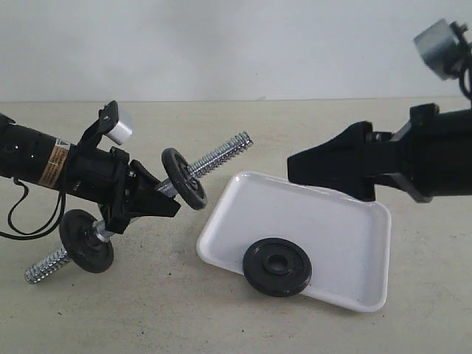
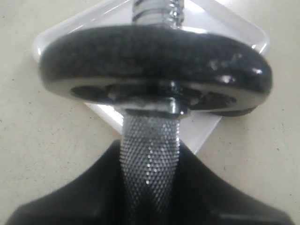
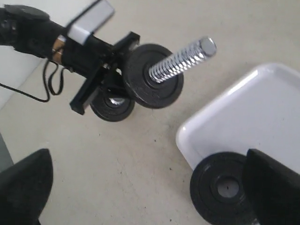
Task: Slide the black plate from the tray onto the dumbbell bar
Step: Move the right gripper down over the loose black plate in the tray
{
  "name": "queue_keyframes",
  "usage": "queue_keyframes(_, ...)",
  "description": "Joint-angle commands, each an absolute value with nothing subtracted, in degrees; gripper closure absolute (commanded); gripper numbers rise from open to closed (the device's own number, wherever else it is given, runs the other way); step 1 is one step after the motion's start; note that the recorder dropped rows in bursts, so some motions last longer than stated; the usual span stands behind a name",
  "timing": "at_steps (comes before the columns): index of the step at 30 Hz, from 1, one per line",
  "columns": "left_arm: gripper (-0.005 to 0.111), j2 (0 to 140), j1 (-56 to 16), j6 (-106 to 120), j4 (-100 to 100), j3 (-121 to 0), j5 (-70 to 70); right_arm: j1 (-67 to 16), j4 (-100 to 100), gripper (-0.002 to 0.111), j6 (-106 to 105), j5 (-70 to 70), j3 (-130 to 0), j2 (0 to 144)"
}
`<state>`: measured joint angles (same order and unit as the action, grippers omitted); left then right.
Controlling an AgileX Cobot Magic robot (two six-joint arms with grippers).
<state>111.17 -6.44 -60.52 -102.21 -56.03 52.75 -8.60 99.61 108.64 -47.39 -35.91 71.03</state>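
At the near rim of the white tray (image 1: 335, 221) (image 3: 267, 112) the black plate (image 1: 277, 267) (image 3: 224, 190) lies flat, hub up, its edge overlapping the rim toward the table (image 1: 147, 310). Up over the tray's far side hangs the right gripper (image 1: 293, 168) (image 3: 147, 157), clear of the plate and touching nothing, its fingers (image 3: 26, 185) spread wide. From the right wrist, the plate sits just beside one finger, which hides part of its edge. Off to the left, well apart from the tray, the left gripper (image 1: 164, 195) is clamped around the middle of the dumbbell bar (image 1: 221, 156) (image 2: 150, 159) (image 3: 180, 61), holding it tilted with one threaded end pointing up toward the tray. Two other discs (image 1: 184, 178) (image 1: 87, 241) already sit on the bar, one on each side of that gripper.
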Motion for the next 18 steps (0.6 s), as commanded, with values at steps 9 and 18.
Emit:
queue_keyframes(9,0.102,108.4,-6.3,-61.3,-99.9,-57.3,62.9,-8.5,95.7,0.003,82.1,-42.8,-37.0,81.6)
queue_keyframes(18,0.102,108.4,-6.3,-61.3,-99.9,-57.3,62.9,-8.5,95.8,0.003,55.7,-21.5,-44.9,81.6)
